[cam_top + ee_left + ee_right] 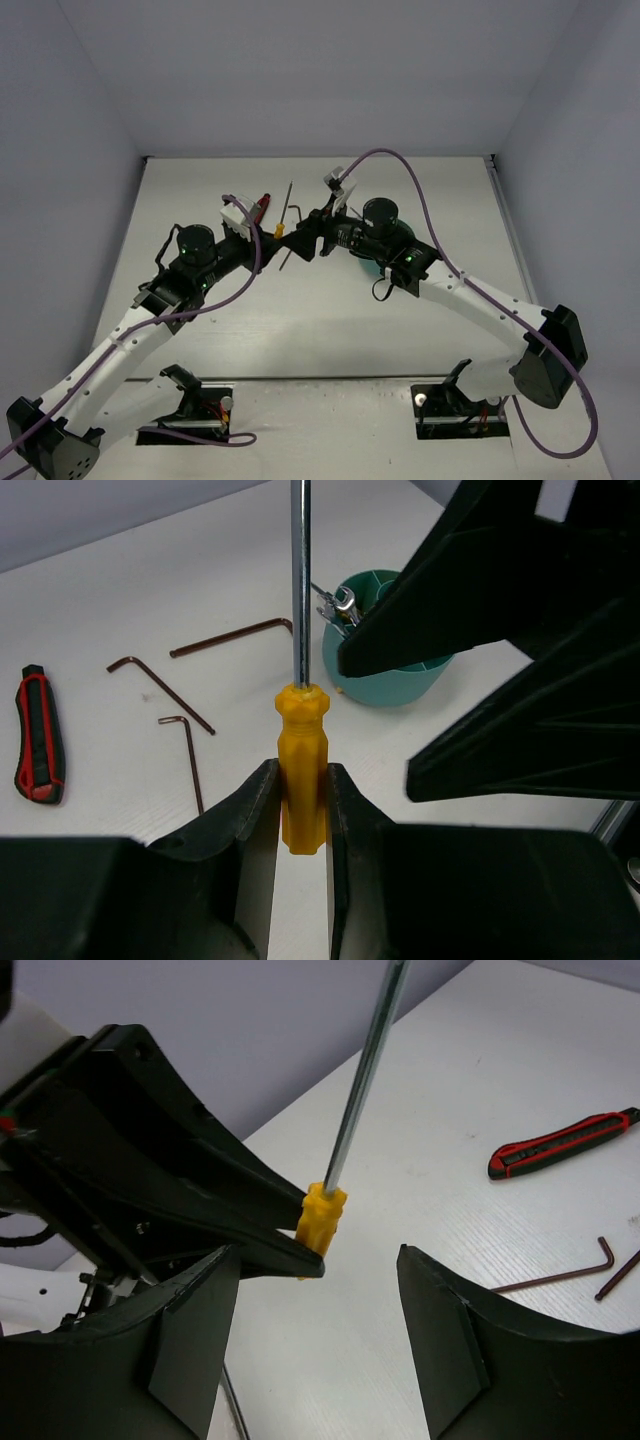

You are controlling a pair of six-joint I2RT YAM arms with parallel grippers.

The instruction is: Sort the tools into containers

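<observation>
My left gripper (302,775) is shut on the orange handle of a screwdriver (303,730), whose steel shaft points away from me, held above the table. In the top view the left gripper (268,230) and the screwdriver (280,229) are at mid-table. My right gripper (320,1290) is open and empty, its jaws wide apart facing the screwdriver handle (322,1218), close to it but not touching. It also shows in the top view (310,232). The teal tub (400,680) holds silver wrenches (340,605); in the top view the tub (372,268) is mostly hidden under the right arm.
A red-and-black-handled tool (38,735) lies on the table at left; it also shows in the right wrist view (560,1145) and the top view (262,205). Three dark hex keys (160,685) (230,637) (190,760) lie loose between it and the tub. The right gripper's fingers (480,600) loom close on the right.
</observation>
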